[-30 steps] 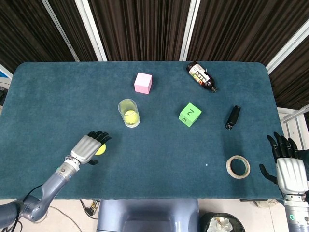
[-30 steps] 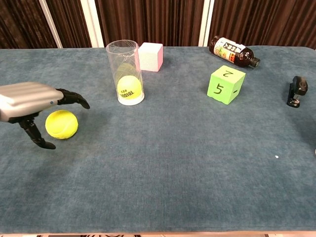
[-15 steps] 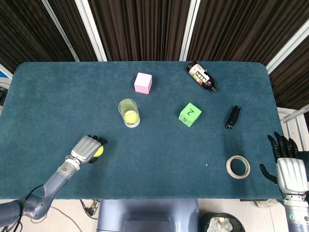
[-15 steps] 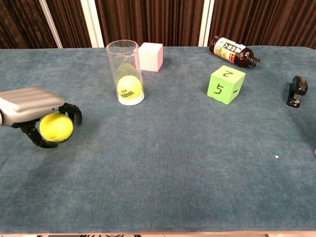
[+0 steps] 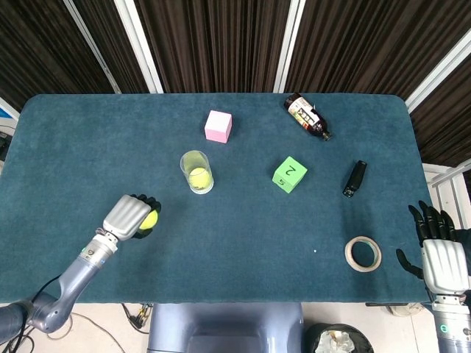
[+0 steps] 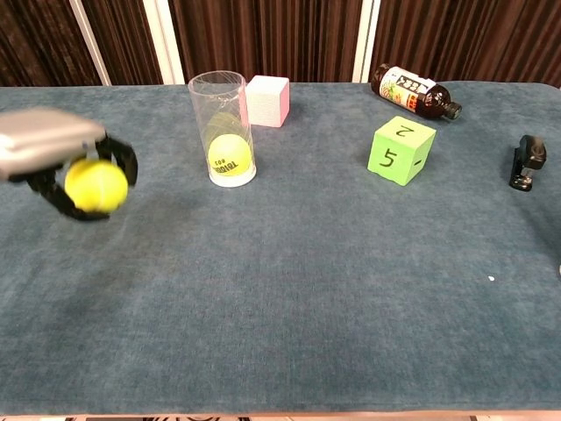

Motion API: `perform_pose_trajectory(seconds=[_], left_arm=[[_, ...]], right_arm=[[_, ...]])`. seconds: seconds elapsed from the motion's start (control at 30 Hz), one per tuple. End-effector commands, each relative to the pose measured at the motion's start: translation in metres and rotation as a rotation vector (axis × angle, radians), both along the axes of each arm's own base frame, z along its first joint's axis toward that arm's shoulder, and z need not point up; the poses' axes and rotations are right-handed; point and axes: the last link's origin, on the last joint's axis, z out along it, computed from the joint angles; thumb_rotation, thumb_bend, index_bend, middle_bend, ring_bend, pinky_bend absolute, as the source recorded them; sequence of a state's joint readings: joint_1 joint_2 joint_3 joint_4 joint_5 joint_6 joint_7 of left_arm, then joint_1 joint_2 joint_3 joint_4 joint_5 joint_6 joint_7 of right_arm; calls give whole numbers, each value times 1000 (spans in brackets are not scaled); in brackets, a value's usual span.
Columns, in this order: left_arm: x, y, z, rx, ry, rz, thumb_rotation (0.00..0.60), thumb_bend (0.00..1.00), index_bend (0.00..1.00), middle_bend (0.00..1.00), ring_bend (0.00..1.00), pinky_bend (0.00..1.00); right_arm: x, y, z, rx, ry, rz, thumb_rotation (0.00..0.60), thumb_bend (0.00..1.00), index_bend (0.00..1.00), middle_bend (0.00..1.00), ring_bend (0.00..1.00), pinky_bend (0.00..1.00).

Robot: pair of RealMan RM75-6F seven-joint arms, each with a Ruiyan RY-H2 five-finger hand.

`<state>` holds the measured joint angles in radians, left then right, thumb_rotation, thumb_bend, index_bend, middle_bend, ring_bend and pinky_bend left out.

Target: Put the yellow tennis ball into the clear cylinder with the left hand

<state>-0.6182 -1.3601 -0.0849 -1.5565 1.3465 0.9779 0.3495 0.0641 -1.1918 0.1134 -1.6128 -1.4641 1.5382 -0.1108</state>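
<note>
My left hand (image 5: 131, 218) (image 6: 61, 167) grips a yellow tennis ball (image 6: 95, 186) (image 5: 149, 219) and holds it above the table at the near left. The clear cylinder (image 6: 222, 128) (image 5: 196, 171) stands upright to the right of it and further back, with another yellow tennis ball (image 6: 230, 155) inside at its bottom. My right hand (image 5: 439, 250) hangs off the table's near right corner, fingers spread, holding nothing; the chest view does not show it.
A pink cube (image 5: 218, 126) (image 6: 267, 100) sits just behind the cylinder. A green numbered cube (image 5: 289, 174) (image 6: 401, 150), a dark bottle on its side (image 5: 307, 116) (image 6: 415, 91), a black stapler (image 5: 355, 179) (image 6: 526, 162) and a tape roll (image 5: 363, 253) lie to the right.
My left hand closed around the ball on the table, then lifted it; the ball now hangs off the cloth, slightly higher and further back.
</note>
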Motion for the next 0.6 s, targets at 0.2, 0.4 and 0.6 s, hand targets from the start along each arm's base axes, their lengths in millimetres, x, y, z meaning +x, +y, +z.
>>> perform_pose_trajectory(seconds=[0.2, 0.4, 0.6], left_arm=[[63, 27, 40, 146, -120, -123, 600, 281, 428, 466, 400, 527], [106, 45, 39, 176, -90, -190, 600, 279, 426, 465, 400, 527], [128, 70, 23, 206, -56, -159, 600, 280, 426, 459, 400, 527]], right_arm=[[-1, -1, -3, 8, 5, -7, 600, 352, 90, 0, 0, 0], [-1, -1, -4, 8, 7, -7, 600, 352, 90, 0, 0, 0], [-2, -2, -3, 5, 7, -11, 600, 352, 90, 0, 0, 0]])
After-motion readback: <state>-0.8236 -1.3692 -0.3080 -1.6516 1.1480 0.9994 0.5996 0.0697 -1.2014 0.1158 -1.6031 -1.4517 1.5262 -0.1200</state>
